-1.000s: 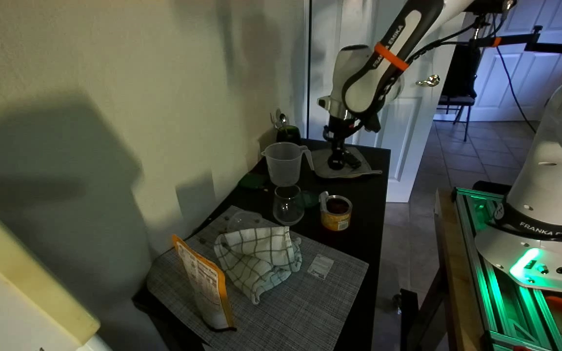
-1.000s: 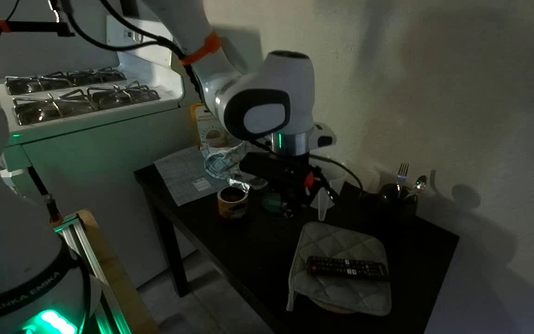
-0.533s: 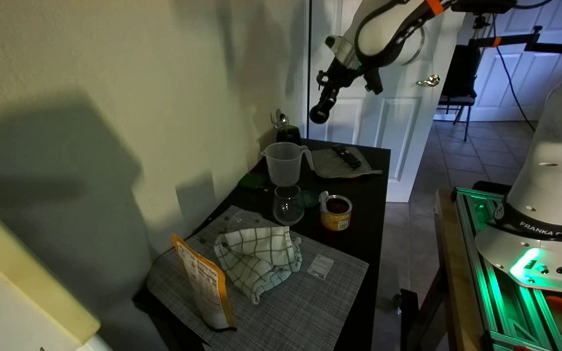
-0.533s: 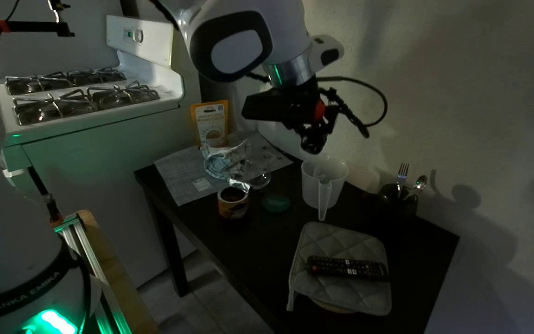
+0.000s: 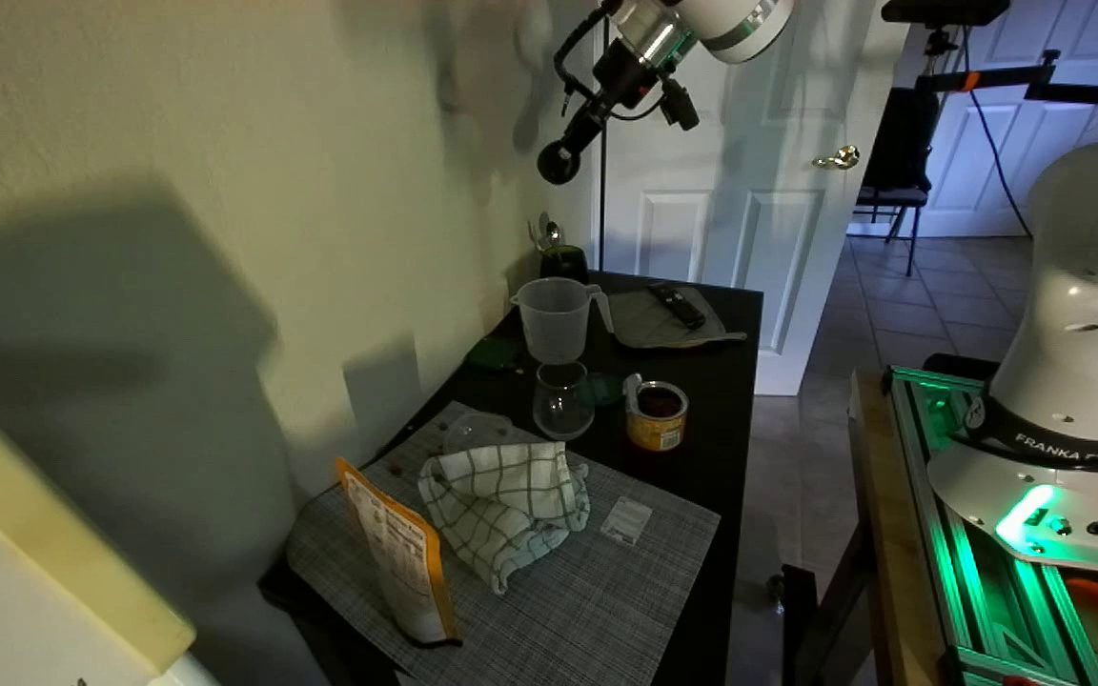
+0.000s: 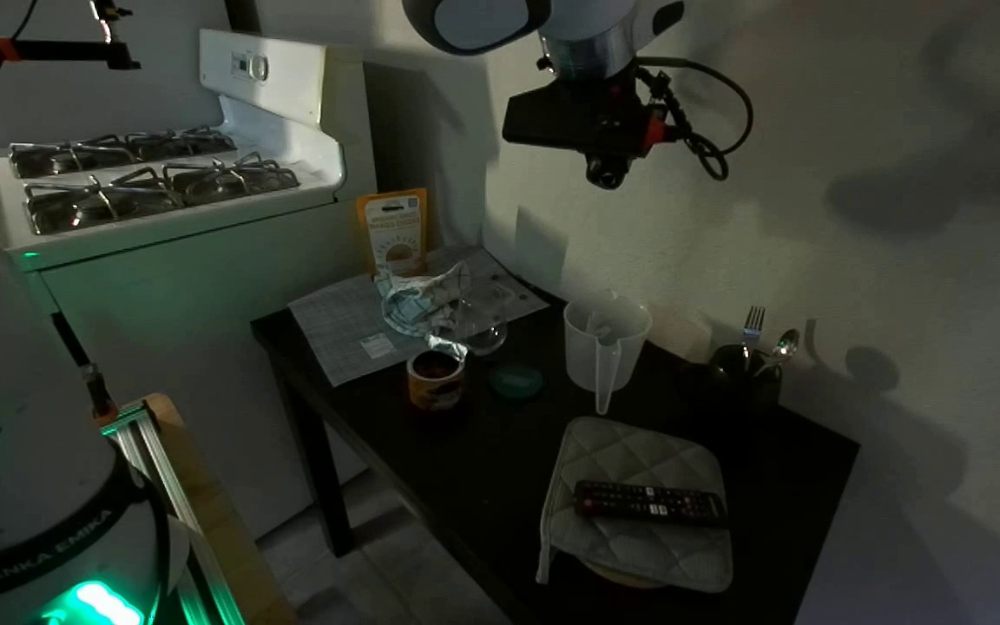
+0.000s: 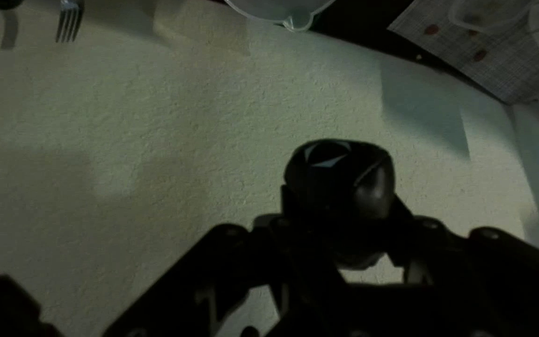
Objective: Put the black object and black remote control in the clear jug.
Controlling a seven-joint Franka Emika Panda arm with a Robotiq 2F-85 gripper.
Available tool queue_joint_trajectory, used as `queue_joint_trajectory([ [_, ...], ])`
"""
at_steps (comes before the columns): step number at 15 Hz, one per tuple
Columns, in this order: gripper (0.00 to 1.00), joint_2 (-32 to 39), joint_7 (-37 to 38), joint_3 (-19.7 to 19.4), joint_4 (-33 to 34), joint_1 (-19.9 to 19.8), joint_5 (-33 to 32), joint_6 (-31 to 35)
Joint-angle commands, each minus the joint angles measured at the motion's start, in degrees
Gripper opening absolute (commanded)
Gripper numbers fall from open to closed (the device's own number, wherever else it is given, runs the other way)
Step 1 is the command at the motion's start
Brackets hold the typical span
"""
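Clamps the black object [image 7: 339, 171] in the gripper [image 7: 344, 210], pinched between both fingers [image 7: 403, 222] (dim in the wrist view, but showing a rounded shape and a pale angular mark). Hangs high with it in both exterior views, well above the clear jug [image 5: 554, 329] and apart from it. At the top edge of the wrist view, catches only part of that jug, including rim and spout.

Below, has the jug standing upright on the dark table [image 6: 465, 469], with handle turned toward a grey pot holder [image 6: 652, 549]. On that pot holder, has the black remote control [image 6: 652, 503] lying flat, outside the jug. Near the jug, holds a fork [image 6: 753, 323] and a spoon [image 6: 786, 343] in a dark cup [image 5: 564, 263].

On the jug's other side, gathers a clear glass [image 5: 563, 410], an opened can [image 5: 659, 433] and a round green lid [image 6: 516, 380] close together. Farther out, on a grey placemat [image 5: 640, 600], has a crumpled checked towel [image 5: 501, 505] and an upright orange-edged pouch [image 5: 401, 562].
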Motion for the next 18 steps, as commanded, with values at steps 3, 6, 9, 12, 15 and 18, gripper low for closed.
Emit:
queue_joint_trajectory([
  [3,0.19,5.5,-1.6,-3.0,5.1,-0.2,3.3,-5.2],
  [6,0.19,8.0,-2.8,-4.0,6.7,-0.1,5.8,-6.0],
  [9,0.62,10.1,-3.5,-4.4,8.4,-0.3,7.6,-8.0],
  [12,0.83,10.7,-3.1,-4.4,9.0,-0.7,7.4,-9.5],
  [15,1.0,10.9,-3.1,-4.6,9.5,-1.1,7.2,-10.1],
  [18,1.0,8.8,7.0,3.7,6.1,-10.2,-3.2,-8.7],
])
